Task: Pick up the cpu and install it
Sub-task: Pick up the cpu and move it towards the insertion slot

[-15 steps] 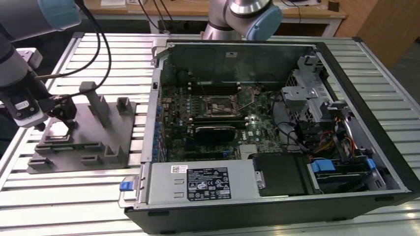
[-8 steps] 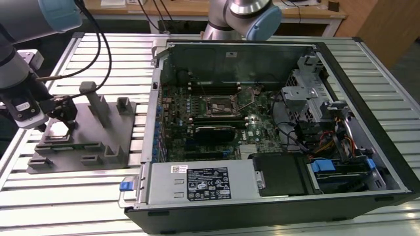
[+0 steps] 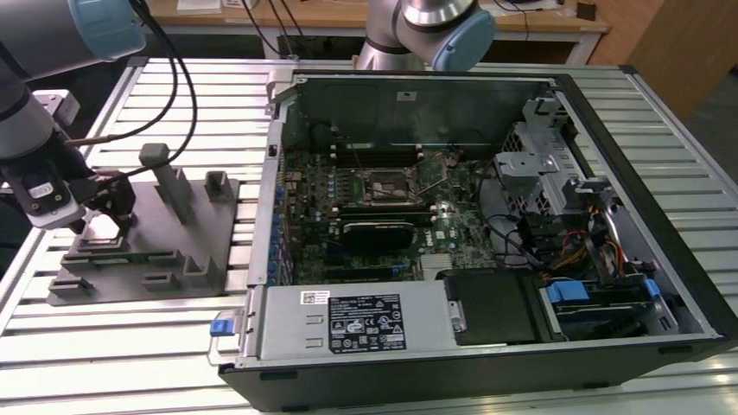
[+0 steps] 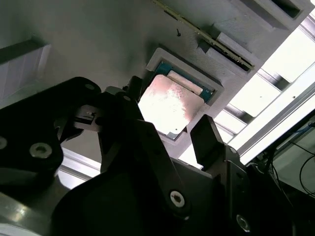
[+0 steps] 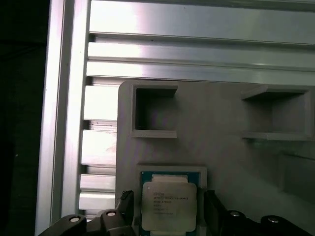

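The cpu (image 5: 169, 199), a small square chip with a silvery top plate, lies flat in a shallow square recess of the grey tray (image 5: 221, 147). The second wrist view shows the cpu (image 4: 172, 98) in the same recess. My gripper (image 5: 169, 212) is open and straddles it, one dark finger (image 5: 126, 205) on each side with a narrow gap to the chip's edges. In the exterior view the gripper (image 3: 102, 226) hangs low over the left part of the tray (image 3: 150, 259). The dark square socket (image 3: 389, 183) sits on the motherboard inside the open computer case.
Upright posts (image 3: 169, 186) rise from the tray just beside the gripper. The open computer case (image 3: 461, 216) fills the exterior view's right, with cables and drive bays along its right side. Everything rests on a slatted aluminium table (image 3: 127, 346). A second arm's base (image 3: 427, 26) stands behind the case.
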Controlling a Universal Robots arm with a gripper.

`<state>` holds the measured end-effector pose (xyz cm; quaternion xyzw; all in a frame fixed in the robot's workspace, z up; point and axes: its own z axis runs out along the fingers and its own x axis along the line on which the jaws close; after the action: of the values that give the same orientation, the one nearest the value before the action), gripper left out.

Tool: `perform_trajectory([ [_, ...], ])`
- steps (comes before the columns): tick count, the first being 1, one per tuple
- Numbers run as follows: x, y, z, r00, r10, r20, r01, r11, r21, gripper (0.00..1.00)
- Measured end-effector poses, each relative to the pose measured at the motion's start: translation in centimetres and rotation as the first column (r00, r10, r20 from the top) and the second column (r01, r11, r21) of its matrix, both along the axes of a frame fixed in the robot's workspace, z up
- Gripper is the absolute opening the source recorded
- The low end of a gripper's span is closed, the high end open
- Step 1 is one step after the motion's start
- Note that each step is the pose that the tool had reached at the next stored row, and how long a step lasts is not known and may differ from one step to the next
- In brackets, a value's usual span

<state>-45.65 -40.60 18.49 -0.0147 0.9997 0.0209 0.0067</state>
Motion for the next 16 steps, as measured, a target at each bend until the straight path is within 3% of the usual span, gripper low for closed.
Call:
perform_trajectory([
  [1, 0.0, 0.0, -0.01, 1.0, 0.0, 0.0, 0.0, 1.0, -0.0001, 0.71],
  [2, 0.0, 0.0, -0.02, 1.0, 0.0, 0.0, 0.0, 1.0, -0.0007, 0.64],
  [8, 0.0, -0.01, -0.03, 1.0, 0.0, 0.0006, 0.0, 1.0, -0.0097, 0.64],
  [16, 0.11, -0.01, -0.11, 1.0, 0.0, 0.0006, 0.0, 0.9999, -0.0104, 0.62],
])
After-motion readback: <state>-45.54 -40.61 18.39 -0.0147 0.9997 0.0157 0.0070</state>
